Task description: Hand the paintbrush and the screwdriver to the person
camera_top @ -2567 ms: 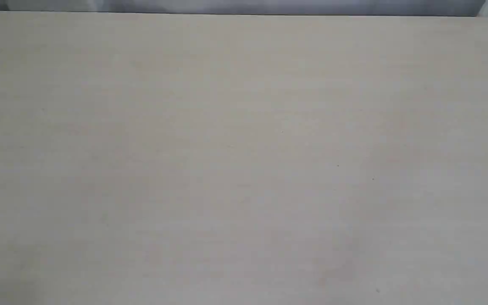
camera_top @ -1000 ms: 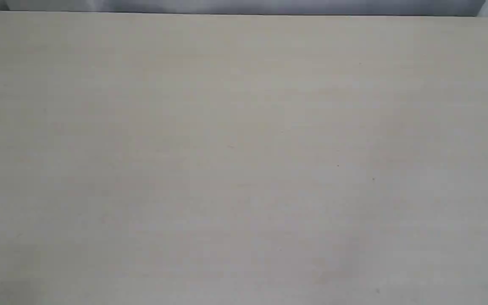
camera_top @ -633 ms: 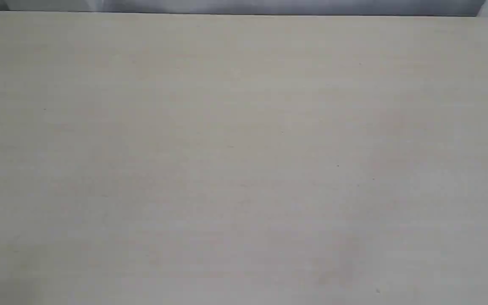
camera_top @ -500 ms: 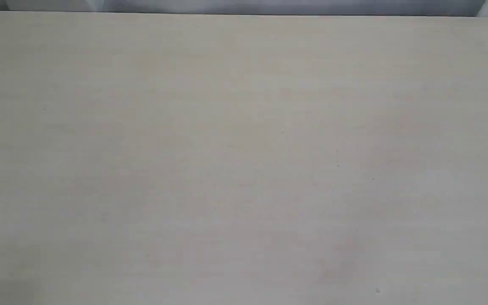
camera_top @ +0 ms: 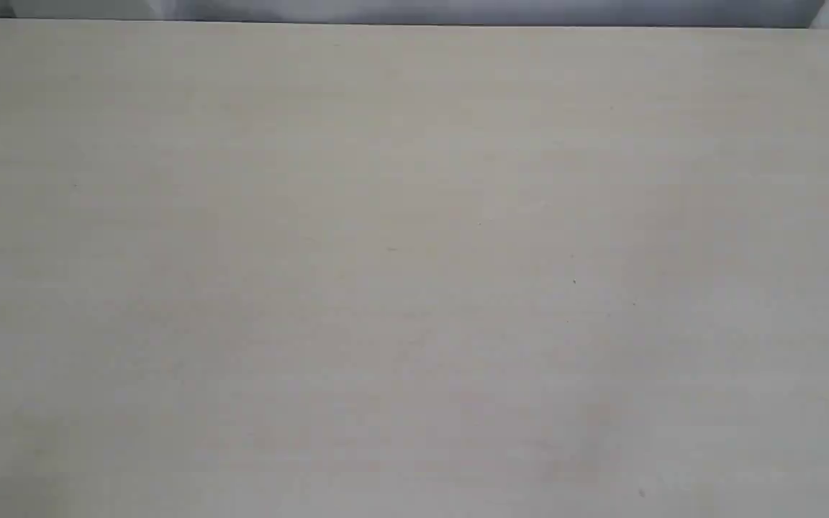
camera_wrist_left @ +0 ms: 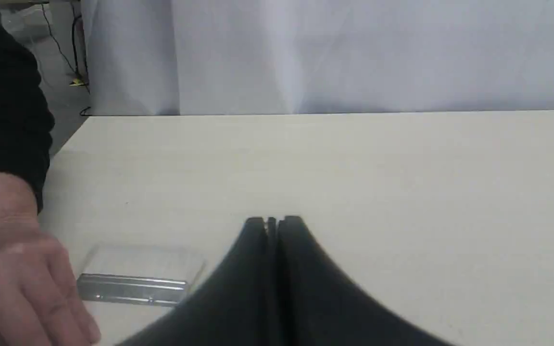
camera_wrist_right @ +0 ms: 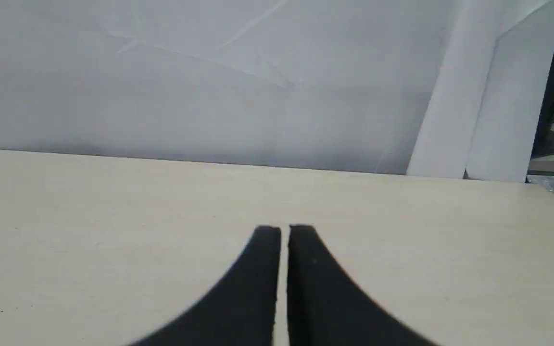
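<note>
The left claw [camera_wrist_left: 272, 222] and right claw [camera_wrist_right: 284, 229] are hanging pinched together, empty, while the light paintbrush [camera_wrist_left: 135, 269] is lying on the counter [camera_wrist_left: 378, 168] just beside the person's hand [camera_wrist_left: 17, 274], probably best gripped at its stiff metal band [camera_wrist_left: 130, 290].

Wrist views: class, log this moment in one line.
left tool shut | right tool shut | paintbrush on table | hand beside it

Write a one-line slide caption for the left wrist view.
Shut, empty left gripper over the table; the person's hand hides the paintbrush handle.
</note>
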{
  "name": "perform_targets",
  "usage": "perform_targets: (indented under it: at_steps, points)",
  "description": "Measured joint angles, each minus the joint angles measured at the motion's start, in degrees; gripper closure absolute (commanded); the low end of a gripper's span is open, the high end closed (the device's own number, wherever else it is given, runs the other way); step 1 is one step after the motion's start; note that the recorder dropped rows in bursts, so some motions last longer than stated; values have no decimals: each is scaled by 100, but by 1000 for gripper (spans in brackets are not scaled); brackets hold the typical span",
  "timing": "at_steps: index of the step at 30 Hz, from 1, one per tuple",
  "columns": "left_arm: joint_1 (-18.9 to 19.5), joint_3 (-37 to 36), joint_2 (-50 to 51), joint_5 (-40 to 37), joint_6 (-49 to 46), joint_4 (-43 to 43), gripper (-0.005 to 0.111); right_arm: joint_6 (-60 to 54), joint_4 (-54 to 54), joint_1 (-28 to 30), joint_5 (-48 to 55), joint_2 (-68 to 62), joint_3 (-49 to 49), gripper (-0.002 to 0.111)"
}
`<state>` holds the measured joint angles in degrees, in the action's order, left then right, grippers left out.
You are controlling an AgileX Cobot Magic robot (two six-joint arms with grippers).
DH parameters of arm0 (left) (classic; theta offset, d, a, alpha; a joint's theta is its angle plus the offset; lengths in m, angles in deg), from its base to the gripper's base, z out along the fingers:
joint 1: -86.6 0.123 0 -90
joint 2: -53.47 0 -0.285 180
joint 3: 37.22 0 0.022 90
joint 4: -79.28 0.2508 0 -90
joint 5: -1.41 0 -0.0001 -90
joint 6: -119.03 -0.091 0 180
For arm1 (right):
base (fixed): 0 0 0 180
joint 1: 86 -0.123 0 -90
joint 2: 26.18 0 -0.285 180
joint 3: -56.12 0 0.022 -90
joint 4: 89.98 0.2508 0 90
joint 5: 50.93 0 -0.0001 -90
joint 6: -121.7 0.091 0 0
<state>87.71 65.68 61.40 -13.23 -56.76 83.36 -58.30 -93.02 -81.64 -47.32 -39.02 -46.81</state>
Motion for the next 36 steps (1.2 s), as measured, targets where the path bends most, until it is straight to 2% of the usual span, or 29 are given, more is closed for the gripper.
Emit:
perform_targets:
  at_steps: [36]
  points:
    - [0,0,0,0,0,0,107,0,-11,0,1611,471,0,104]
